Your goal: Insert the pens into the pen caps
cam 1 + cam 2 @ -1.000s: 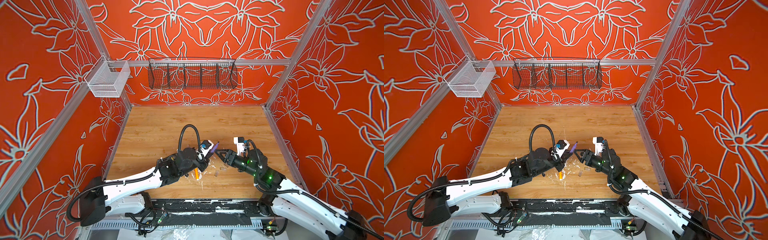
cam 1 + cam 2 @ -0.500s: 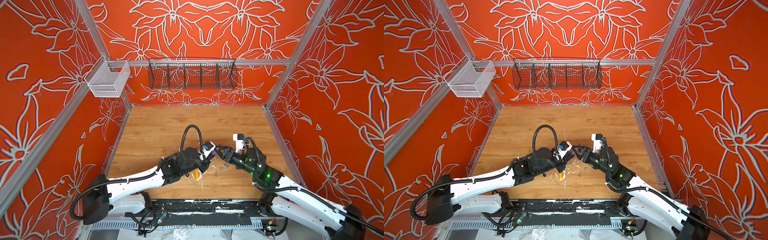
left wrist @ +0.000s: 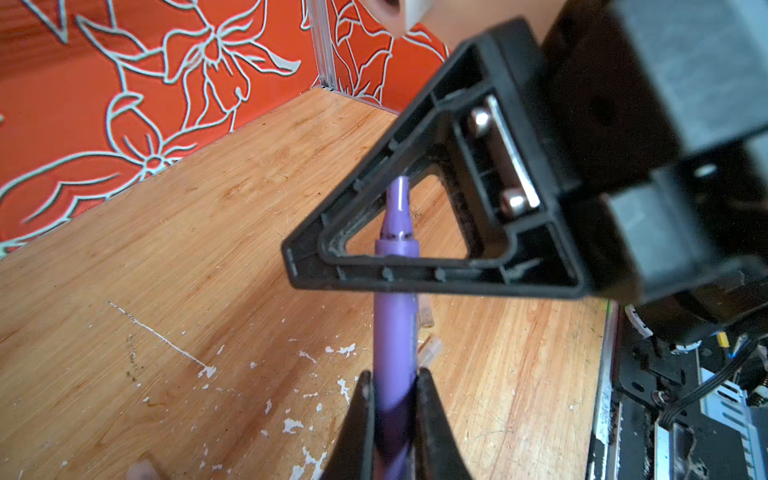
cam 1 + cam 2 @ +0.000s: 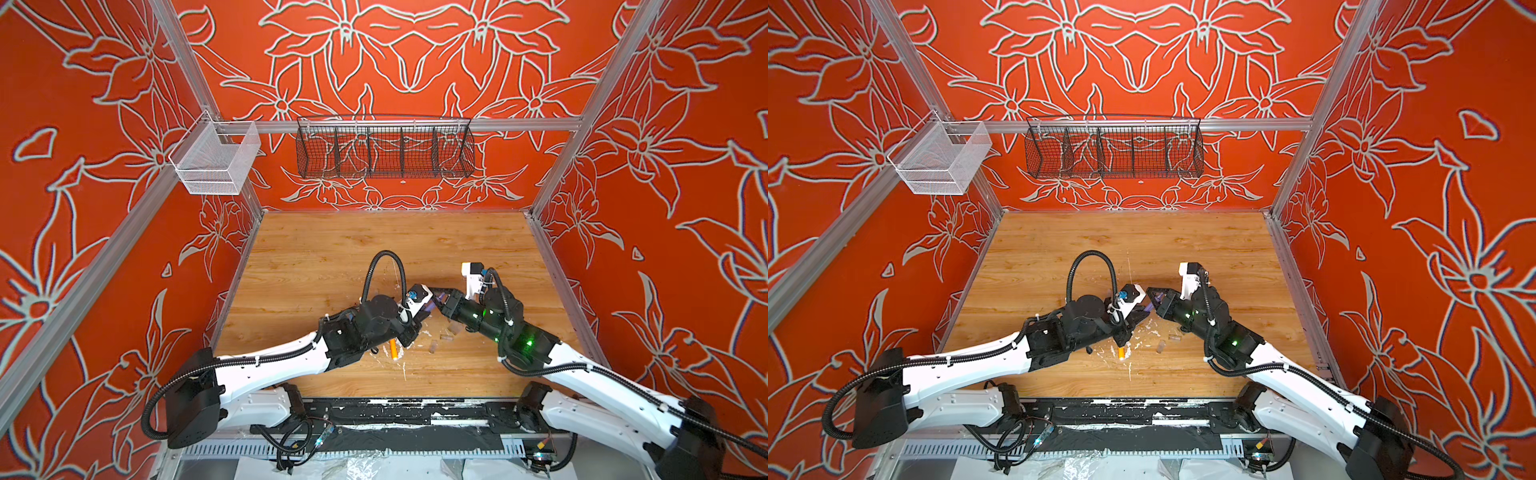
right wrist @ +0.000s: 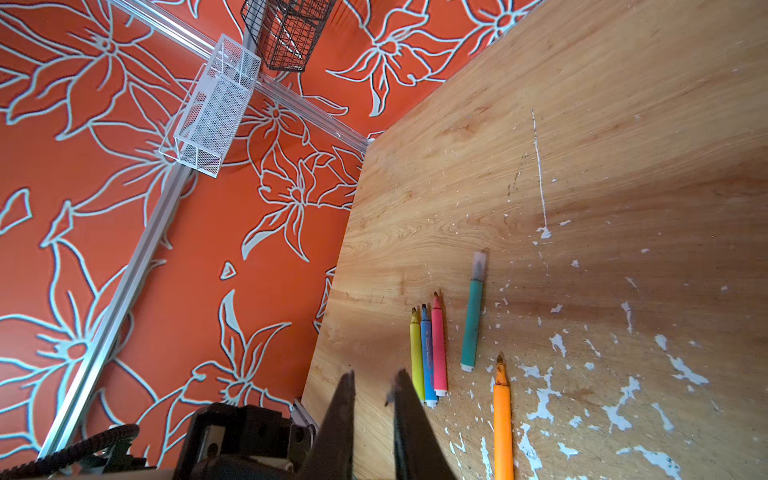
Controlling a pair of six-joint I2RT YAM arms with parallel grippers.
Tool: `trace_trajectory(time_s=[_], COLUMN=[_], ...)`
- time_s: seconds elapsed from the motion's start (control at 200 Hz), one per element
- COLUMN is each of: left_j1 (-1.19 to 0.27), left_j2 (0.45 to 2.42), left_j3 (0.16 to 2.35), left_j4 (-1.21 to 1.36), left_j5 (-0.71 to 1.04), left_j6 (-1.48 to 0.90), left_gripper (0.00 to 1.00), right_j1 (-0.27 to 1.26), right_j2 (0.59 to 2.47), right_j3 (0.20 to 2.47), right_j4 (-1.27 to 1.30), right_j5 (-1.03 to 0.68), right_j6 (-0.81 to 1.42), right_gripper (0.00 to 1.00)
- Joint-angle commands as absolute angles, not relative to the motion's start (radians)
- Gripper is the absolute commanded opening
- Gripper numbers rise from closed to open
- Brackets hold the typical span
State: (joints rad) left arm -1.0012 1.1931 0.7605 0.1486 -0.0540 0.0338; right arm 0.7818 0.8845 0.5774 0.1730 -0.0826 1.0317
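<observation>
The purple pen (image 3: 395,324), a smooth round plastic barrel tapering to a cone, is clamped between the black fingers of the left hand (image 3: 392,378). Its tip is seen through a finger's triangular frame on the right hand (image 5: 375,374), which is closed to a thin gap. Whether a cap is pinched there cannot be told. The orange pen (image 5: 503,415) is laid just beside the left hand on the flecked wooden surface (image 5: 582,124).

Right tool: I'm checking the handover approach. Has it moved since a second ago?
Yes. In a top view the right tool has shifted away from the clear caps, toward the black wire basket.
</observation>
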Motion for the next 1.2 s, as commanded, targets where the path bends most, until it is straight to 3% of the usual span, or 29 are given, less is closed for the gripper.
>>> trace_trajectory(time_s=[0.0, 0.07, 0.155, 0.571, 0.631, 0.776, 0.826, 0.946, 1.036, 1.196], left_j1=[-1.003, -1.003, -1.004, -1.003, -1.003, -1.003, -1.002, -0.978, -0.941, -0.886], left_j2=[1.191, 1.187, 1.187, 1.182, 1.182, 1.184, 1.185, 1.171, 1.158, 1.154], left_j3=[0.762, 0.755, 0.75, 0.745, 0.742, 0.746, 0.744, 0.723, 0.695, 0.692], left_j4=[0.185, 0.194, 0.202, 0.205, 0.209, 0.202, 0.204, 0.224, 0.261, 0.24], left_j5=[-0.048, -0.048, -0.045, -0.04, -0.038, -0.028, -0.033, -0.038, -0.092, -0.223], left_j6=[0.039, 0.037, 0.035, 0.039, 0.043, 0.049, 0.048, 0.02, -0.028, -0.133], left_gripper=[0.14, 0.26, 0.32, 0.35, 0.31, 0.0, 0.0, 0.0, 0.0, 0.0], right_j1=[0.812, 0.82, 0.833, 0.889, 0.888, 0.89, 0.891, 0.89, 0.89, 0.89], right_j2=[0.861, 0.851, 0.841, 0.838, 0.834, 0.827, 0.827, 0.803, 0.756, 0.658], right_j3=[0.59, 0.589, 0.598, 0.618, 0.62, 0.622, 0.623, 0.636, 0.675, 0.722], right_j4=[0.221, 0.224, 0.225, 0.223, 0.22, 0.21, 0.205, 0.151, -0.036, -0.353], right_j5=[-0.108, -0.102, -0.097, -0.029, -0.025, -0.012, -0.011, -0.003, 0.05, 0.151], right_j6=[1.09, 1.1, 1.101, 1.085, 1.082, 1.081, 1.076, 1.037, 0.991, 0.922], right_gripper=[0.03, 0.01, 0.0, 0.0, 0.0, 0.0, 0.0, 0.27, 0.43, 0.55])
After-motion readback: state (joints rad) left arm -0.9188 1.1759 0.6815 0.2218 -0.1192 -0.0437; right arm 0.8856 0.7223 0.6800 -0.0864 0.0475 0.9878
